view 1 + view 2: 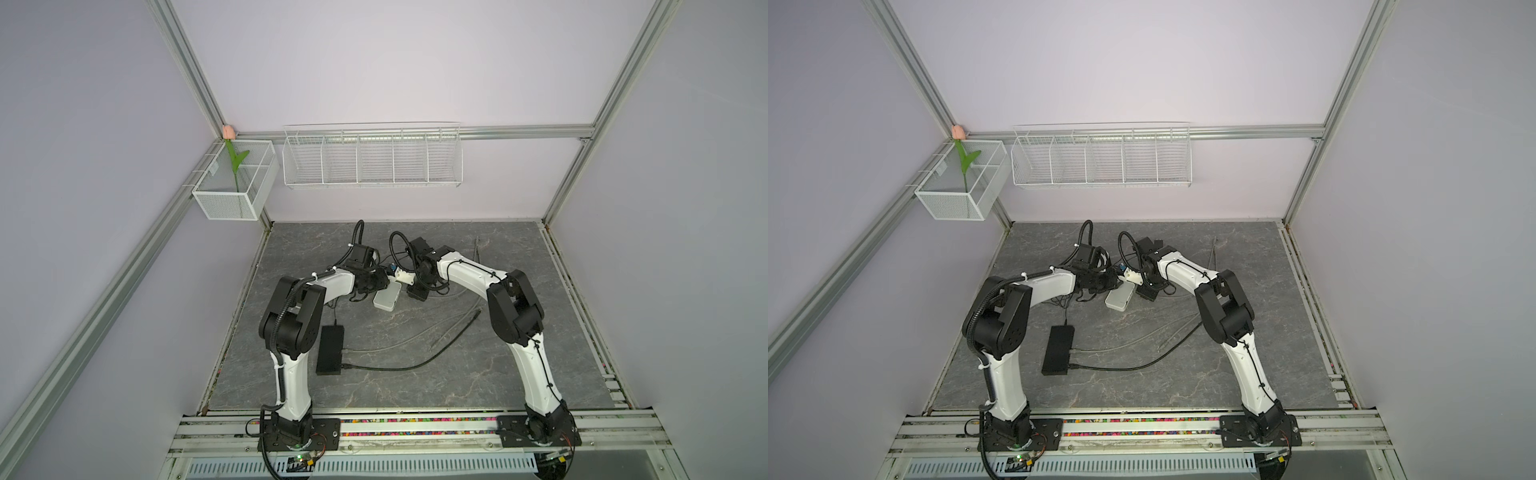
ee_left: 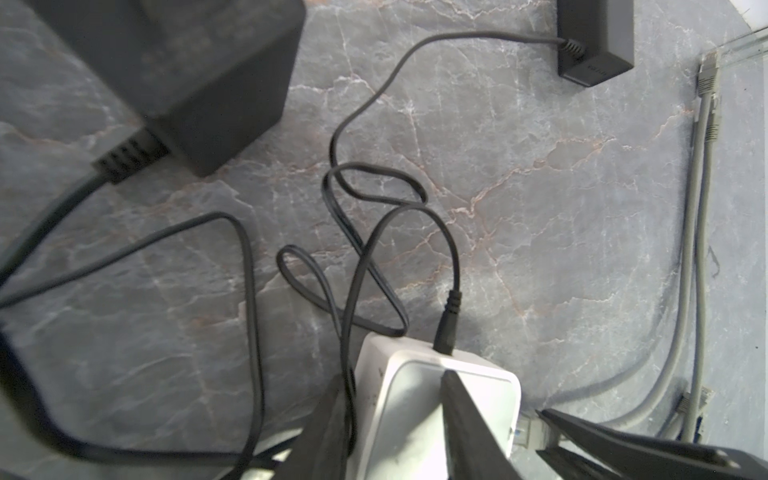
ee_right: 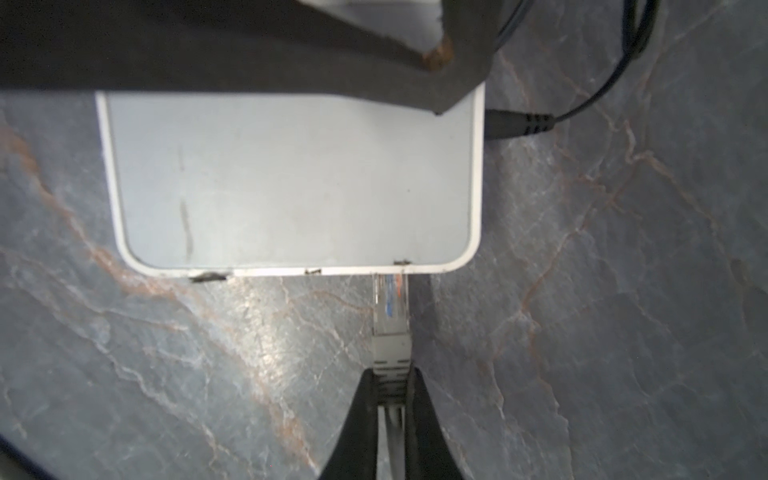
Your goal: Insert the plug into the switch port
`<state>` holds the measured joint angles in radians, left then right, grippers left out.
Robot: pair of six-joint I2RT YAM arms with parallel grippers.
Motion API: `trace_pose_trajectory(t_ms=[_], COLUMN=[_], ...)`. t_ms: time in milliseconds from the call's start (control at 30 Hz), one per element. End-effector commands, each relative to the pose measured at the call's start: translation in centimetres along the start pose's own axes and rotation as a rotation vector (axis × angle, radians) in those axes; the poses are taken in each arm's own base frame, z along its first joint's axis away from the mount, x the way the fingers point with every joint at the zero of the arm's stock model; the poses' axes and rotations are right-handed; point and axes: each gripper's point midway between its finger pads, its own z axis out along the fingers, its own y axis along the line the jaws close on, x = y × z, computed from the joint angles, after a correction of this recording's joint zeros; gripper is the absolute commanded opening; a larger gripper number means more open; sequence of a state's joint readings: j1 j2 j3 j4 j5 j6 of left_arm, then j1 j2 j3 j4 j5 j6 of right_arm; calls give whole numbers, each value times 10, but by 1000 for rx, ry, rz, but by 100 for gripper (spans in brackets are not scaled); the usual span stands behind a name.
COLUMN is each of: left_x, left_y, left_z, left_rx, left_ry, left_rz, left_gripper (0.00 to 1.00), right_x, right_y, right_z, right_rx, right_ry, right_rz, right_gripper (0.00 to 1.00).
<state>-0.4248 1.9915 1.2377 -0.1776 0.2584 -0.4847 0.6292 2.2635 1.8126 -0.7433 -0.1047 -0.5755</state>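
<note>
While the left gripper (image 2: 395, 382) has hold of the white switch (image 3: 291, 178) at the end away from the plug, the right gripper (image 3: 392, 376) is doing the fiddly bit. Its fingers are squeezed tight on the grey boot of the plug (image 3: 390, 307), with the cable running back between them. The plug's clear tip points straight at the switch's edge and meets it, towards the corner shared with the side the black power lead (image 3: 519, 124) goes into. The port itself is tucked under that edge, so tbh I can't tell if the tip is actually in or just butted up against it. Most of the clear part sits outside the housing.

Left side: jaws partway apart, one finger lying on the switch's top face and the other against its side wall, so it's gripping that end. The switch lies on the grey marble table (image 3: 623, 311), and in both top views it's about mid-table, between the two wrists. A black box (image 1: 330, 349) with its own cables sits nearer the left arm's base, well apart from the switch
</note>
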Motion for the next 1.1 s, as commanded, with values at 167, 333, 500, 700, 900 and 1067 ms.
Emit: trace_pose_trajectory(t_ms=[167, 333, 500, 700, 900, 1067], left_x=[44, 44, 43, 44, 43, 43], left_y=[21, 23, 23, 25, 23, 23], left_z=[14, 15, 14, 13, 12, 11], left_rx=[-67, -73, -73, -79, -72, -75], left_ry=[137, 134, 131, 131, 130, 132], left_rz=[-8, -16, -17, -18, -20, -16], left_gripper=[34, 35, 34, 34, 34, 34], right_x=[-14, -12, -11, -13, -10, -6], right_y=[8, 9, 9, 7, 6, 3], right_z=[-18, -18, -19, -23, -15, -8], right_rx=[-7, -8, 0, 12, 8, 21], right_ry=[-61, -58, -60, -68, -55, -33], right_rz=[-13, -11, -11, -11, -9, -5], right_gripper=[6, 6, 7, 7, 6, 6])
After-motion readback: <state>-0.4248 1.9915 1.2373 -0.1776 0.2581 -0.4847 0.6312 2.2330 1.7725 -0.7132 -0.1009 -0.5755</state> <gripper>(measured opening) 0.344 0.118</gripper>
